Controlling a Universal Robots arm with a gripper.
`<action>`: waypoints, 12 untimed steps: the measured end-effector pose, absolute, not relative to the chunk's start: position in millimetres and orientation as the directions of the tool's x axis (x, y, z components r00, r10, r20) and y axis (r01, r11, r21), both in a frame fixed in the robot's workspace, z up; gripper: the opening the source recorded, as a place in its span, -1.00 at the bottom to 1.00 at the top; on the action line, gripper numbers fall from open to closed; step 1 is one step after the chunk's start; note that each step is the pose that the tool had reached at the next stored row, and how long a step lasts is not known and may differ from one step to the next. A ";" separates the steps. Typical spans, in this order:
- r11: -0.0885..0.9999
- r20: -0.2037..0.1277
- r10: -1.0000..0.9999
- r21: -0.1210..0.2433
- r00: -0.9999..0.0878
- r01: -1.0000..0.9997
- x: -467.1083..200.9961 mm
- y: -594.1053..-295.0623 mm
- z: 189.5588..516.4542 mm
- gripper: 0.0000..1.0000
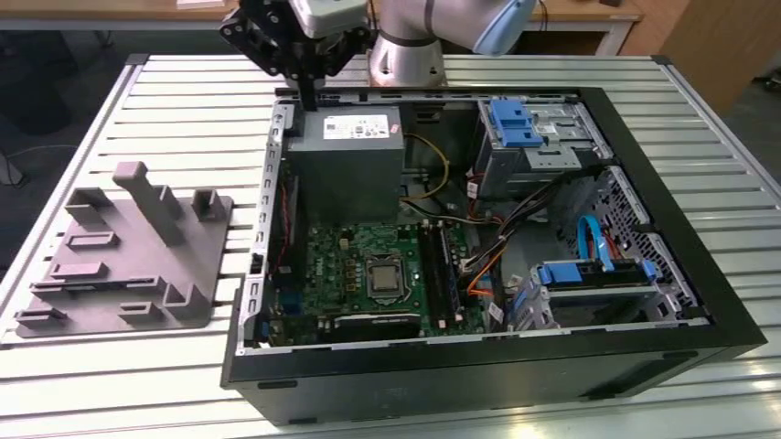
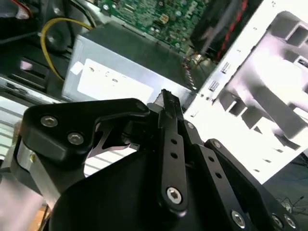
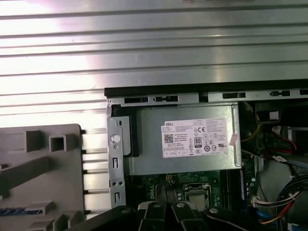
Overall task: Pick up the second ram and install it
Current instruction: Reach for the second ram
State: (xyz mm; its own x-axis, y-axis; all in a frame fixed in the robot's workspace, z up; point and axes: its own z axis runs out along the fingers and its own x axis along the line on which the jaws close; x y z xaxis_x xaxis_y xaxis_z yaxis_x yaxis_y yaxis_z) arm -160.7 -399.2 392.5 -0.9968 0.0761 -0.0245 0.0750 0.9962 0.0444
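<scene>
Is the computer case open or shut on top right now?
Open: the case has no panel on top; its power supply and motherboard show uncovered.

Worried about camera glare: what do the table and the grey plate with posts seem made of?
Table: slatted bare metal, probably aluminium; bright reflections run along its ribs. Grey plate: even matte grey, likely plastic, though painted metal is possible.

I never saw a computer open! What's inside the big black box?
A grey power supply box, a green circuit board, loose coloured wires and blue-trimmed drive cages. The grey box covers whatever lies beneath it.
</scene>
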 end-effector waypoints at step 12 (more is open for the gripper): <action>0.996 -0.024 0.076 0.044 -0.997 0.075 -209.8 -399.3 390.9 -0.80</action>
State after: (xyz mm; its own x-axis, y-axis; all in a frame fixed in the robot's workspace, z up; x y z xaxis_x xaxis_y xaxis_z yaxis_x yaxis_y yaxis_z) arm -209.8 -399.3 390.9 -0.9968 0.0763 -0.0244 0.0752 0.9962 0.0443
